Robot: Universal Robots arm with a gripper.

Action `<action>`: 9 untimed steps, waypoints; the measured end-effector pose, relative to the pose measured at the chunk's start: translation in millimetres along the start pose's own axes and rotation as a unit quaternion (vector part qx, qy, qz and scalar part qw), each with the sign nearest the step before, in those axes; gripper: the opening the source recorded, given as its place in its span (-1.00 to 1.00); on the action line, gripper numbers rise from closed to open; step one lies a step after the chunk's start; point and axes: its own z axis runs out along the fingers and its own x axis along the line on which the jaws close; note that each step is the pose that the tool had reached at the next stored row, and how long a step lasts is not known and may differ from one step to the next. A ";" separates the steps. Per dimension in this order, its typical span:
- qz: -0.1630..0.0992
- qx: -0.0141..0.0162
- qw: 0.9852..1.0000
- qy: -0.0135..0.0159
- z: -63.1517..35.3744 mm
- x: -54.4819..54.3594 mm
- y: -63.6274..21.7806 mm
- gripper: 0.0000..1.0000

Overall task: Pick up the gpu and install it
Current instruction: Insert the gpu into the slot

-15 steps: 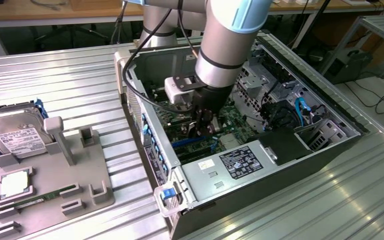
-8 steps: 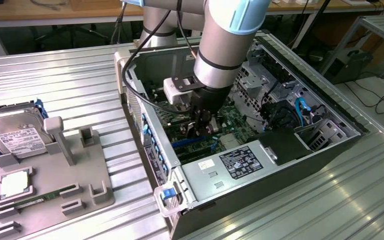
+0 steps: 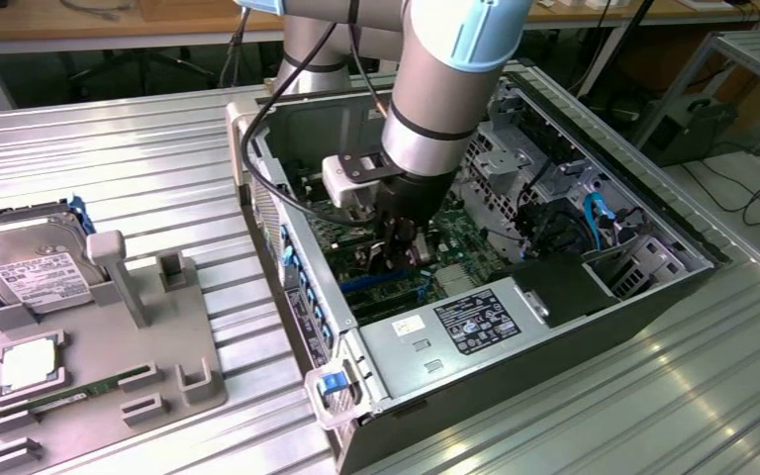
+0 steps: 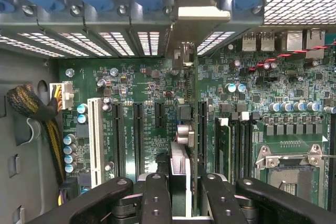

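In the exterior view, a robot arm is seen reaching down into an open computer case [image 3: 617,297] lying on a ribbed metal desk [image 3: 116,158], in the centre of the frame. The hand [image 3: 398,255] is lowered deep among the circuit boards. In the wrist view, the hand [image 4: 181,192] sits at the bottom centre, its black fingers [image 4: 155,198] clamped on the graphics card [image 4: 193,129], which is seen edge-on as a thin upright strip running up the middle of the frame. The card's metal end bracket [image 4: 202,11] is met at the top centre, against the case's rear slots. The card appears to be standing over a black slot on the green motherboard [image 4: 136,87]. For a good seating, the card is judged to need keeping upright and pressing straight down, with the bracket lined up.
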 end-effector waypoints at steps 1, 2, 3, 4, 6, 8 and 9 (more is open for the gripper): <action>0.000 0.000 1.000 0.000 0.8 0.0 0.1 -0.44; 0.000 0.000 1.000 0.000 2.7 0.1 0.2 -0.44; 0.000 -0.001 1.000 0.000 6.0 0.3 0.4 -0.44; 0.000 -0.001 1.000 0.000 6.6 0.3 0.4 -0.44; 0.000 -0.002 1.000 0.000 7.2 0.4 0.6 -0.44; 0.000 -0.002 1.000 0.000 7.3 0.4 0.7 -0.44; 0.000 -0.002 1.000 0.000 7.4 0.4 0.7 -0.44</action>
